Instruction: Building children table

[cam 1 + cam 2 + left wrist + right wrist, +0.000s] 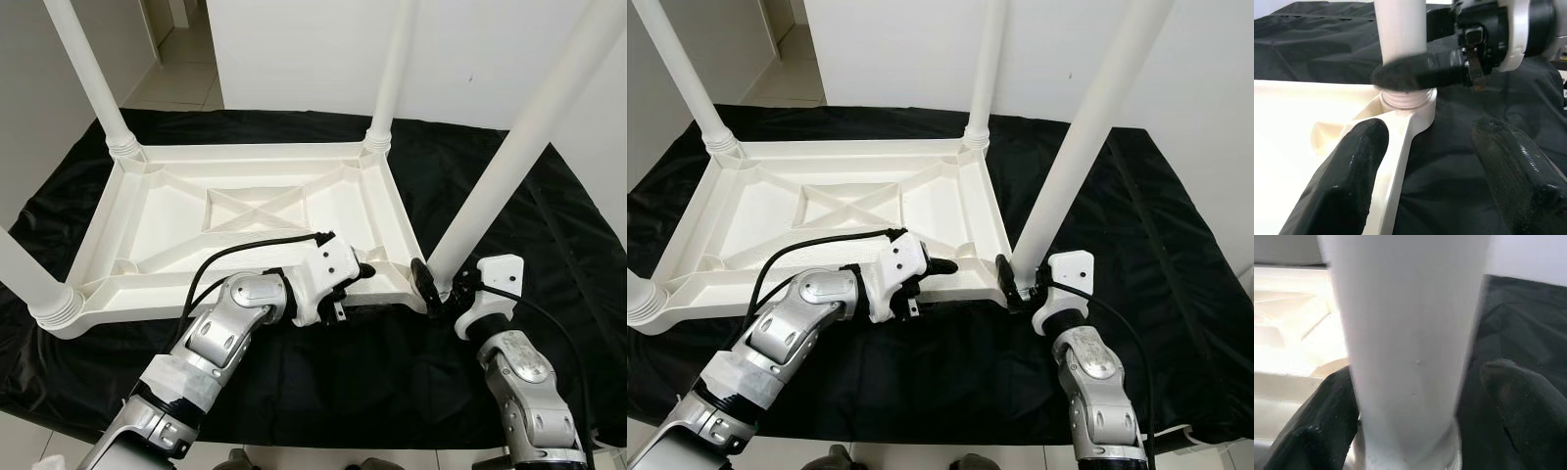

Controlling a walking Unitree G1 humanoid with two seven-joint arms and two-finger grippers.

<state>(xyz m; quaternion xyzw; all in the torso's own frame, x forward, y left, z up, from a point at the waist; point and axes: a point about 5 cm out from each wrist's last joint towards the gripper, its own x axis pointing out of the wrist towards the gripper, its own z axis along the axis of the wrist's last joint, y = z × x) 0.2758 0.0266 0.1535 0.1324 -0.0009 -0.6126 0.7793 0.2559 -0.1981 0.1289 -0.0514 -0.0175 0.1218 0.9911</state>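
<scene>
Both my claws work the near rim: right gripper narrowly straddles one of four smooth round plastic legs; left gripper gapes wide beside the ribbed white tabletop.

**White room, black cloth above pale tile**

A black cloth lies spread and creased over a work table above the pale tiled floor. Plain white walls stand behind it, and a doorway opens at the far left, evenly lit.

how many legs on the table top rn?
4, one per corner of the upturned top: far left leg, far right leg, near left leg, and near right leg, with the right tool around its base.
</scene>
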